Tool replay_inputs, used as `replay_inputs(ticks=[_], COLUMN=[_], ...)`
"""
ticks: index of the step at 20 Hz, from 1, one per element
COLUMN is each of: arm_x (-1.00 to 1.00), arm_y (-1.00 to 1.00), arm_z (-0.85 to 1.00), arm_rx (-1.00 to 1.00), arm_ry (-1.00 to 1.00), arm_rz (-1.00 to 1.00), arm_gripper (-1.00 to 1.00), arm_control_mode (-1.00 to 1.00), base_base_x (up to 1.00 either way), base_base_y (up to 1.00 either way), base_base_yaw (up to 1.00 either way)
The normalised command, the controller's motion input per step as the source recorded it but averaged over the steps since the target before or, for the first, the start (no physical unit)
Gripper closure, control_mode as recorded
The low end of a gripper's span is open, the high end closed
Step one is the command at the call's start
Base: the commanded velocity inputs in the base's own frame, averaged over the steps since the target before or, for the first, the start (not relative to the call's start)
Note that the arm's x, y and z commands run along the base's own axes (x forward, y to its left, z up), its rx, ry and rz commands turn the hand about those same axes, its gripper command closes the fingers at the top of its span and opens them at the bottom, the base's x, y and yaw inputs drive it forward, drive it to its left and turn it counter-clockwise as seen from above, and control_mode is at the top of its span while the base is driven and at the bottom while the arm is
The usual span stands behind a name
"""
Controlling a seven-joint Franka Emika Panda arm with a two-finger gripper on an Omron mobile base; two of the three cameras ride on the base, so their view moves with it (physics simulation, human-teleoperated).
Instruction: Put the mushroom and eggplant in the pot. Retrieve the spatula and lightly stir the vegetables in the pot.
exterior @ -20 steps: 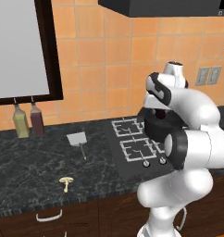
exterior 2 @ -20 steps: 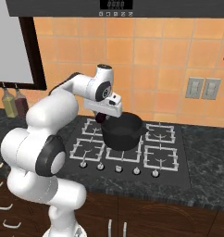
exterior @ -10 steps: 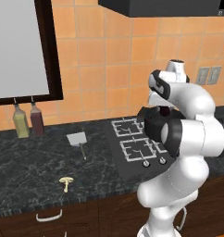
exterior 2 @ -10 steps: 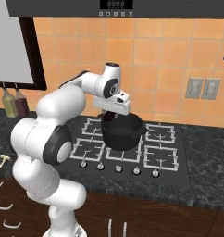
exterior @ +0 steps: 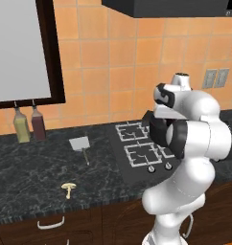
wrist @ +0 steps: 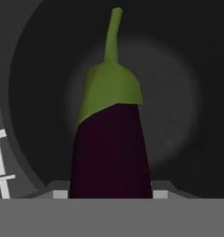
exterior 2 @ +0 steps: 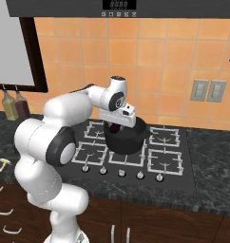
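Note:
The dark purple eggplant (wrist: pixel 109 148), with a green cap and stem, sits between the fingertips of my gripper (wrist: pixel 109 194), which is shut on it. Behind it in the hand view is the dark round inside of the black pot (wrist: pixel 188 92). From the right base view, my gripper (exterior 2: pixel 116 124) holds the eggplant (exterior 2: pixel 115 127) at the rim of the pot (exterior 2: pixel 129 142), which stands on the stove's middle burners. The tan mushroom (exterior: pixel 67 187) lies near the counter's front edge. The spatula (exterior: pixel 81 144) rests on the counter left of the stove, grey blade toward the wall.
The stove (exterior 2: pixel 162 159) has white grates and a row of knobs along its front. Two bottles (exterior: pixel 21 125) stand by the wall under a dark-framed window at the far left. Wall outlets (exterior 2: pixel 207 90) sit to the right, and a hood hangs above.
The hand has carried the eggplant to the right and slightly down, from beside the pot's left edge to over the pot's opening. Mushroom and spatula have not moved.

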Motion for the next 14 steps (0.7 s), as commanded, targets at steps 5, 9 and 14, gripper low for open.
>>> replay_inputs(ticks=[5, 9, 14], arm_x=[0.04, 0.11, 0.11], arm_y=[-0.10, 0.00, 0.00], arm_z=[-0.25, -0.08, -0.11], arm_rx=[0.00, 0.00, 0.00], arm_ry=[0.05, 0.09, 0.10], arm_rz=[0.00, 0.00, 0.00], arm_gripper=[1.00, 1.00, -1.00], arm_control_mode=[-1.00, -1.00, -1.00], base_base_x=[0.00, 0.00, 0.00], base_base_y=[0.00, 0.00, 0.00], base_base_yaw=[0.00, 0.00, 0.00])
